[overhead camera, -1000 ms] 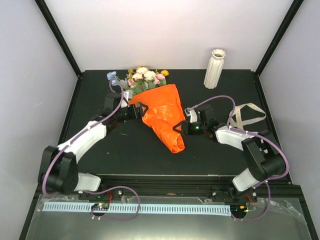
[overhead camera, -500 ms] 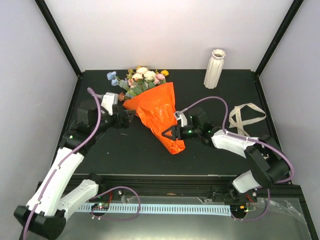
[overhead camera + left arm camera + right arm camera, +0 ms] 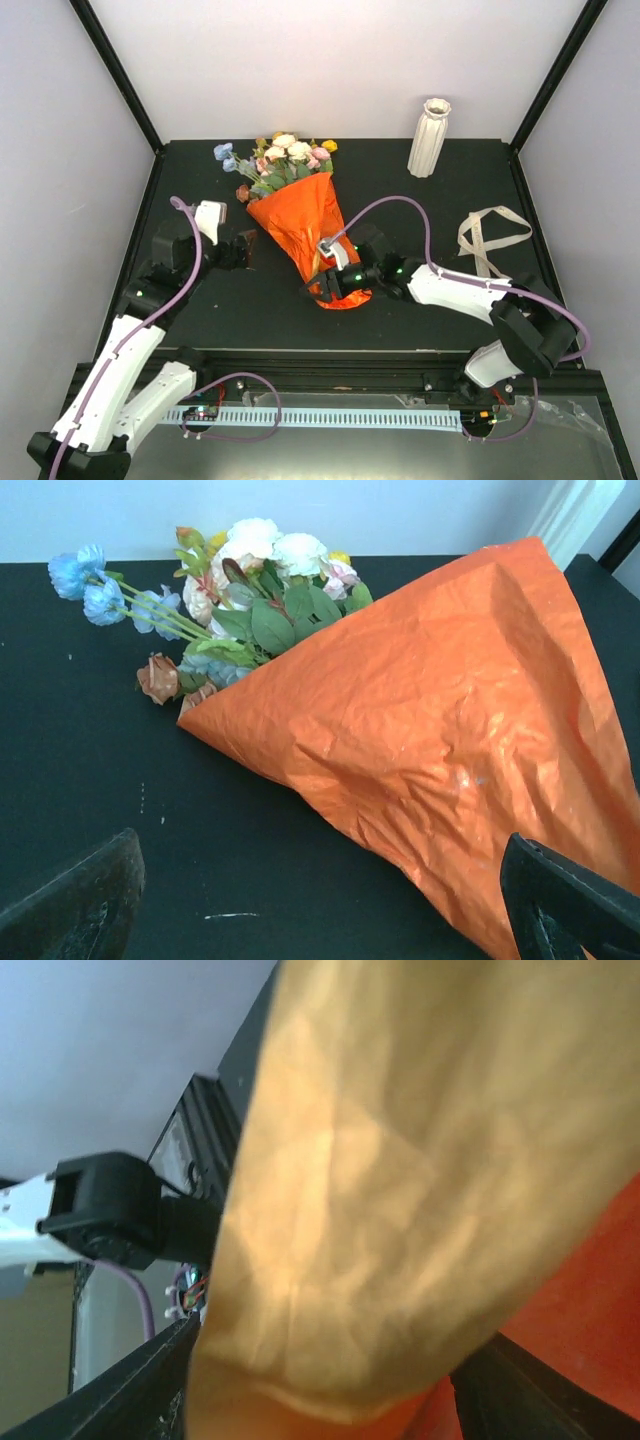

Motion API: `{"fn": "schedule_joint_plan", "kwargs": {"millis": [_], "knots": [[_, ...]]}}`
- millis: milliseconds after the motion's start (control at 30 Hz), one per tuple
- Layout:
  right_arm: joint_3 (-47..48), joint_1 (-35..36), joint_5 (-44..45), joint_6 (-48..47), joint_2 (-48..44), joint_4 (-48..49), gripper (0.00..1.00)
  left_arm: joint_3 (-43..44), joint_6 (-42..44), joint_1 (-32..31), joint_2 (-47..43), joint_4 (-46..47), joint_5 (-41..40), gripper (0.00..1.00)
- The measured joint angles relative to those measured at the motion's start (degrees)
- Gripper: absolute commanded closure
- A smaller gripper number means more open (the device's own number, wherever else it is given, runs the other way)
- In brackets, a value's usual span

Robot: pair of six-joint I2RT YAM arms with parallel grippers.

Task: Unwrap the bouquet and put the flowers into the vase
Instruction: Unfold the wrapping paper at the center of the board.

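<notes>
**Top view.** The bouquet, a crinkled, glossy orange cone, lies on the matte black table. Its long axis runs from the flowers at upper left to the tip at lower centre. The ribbed white vase stands upright at upper right. My left gripper reaches in from the left, and my right gripper sits at the cone's tip.

**Left wrist.** The fingers are spread wide, short of the cone.

**Right wrist.** Blurred paper bulges between the fingers. I cannot tell whether they pinch it.

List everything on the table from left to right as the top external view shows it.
left gripper → bouquet → vase → ribbon, lying loose on the table. The right gripper overlaps the bouquet's lower end, so it is left out.
</notes>
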Motion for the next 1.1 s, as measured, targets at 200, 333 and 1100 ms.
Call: {"fn": "schedule_joint_plan", "kwargs": {"millis": [200,333,1100], "knots": [[1.92,4.85,0.66,-2.93,0.0,-2.49,0.33,0.0,0.07,0.0,-0.48,0.0,-0.66,0.01],[1.92,4.92,1.14,-4.13,0.0,-4.04,0.33,0.0,0.11,0.0,-0.09,-0.02,-0.66,0.01],[12.17,4.9,26.27,-16.2,-1.49,-26.03,0.39,0.04,-0.37,0.0,-5.42,-0.66,-8.48,0.01]]}}
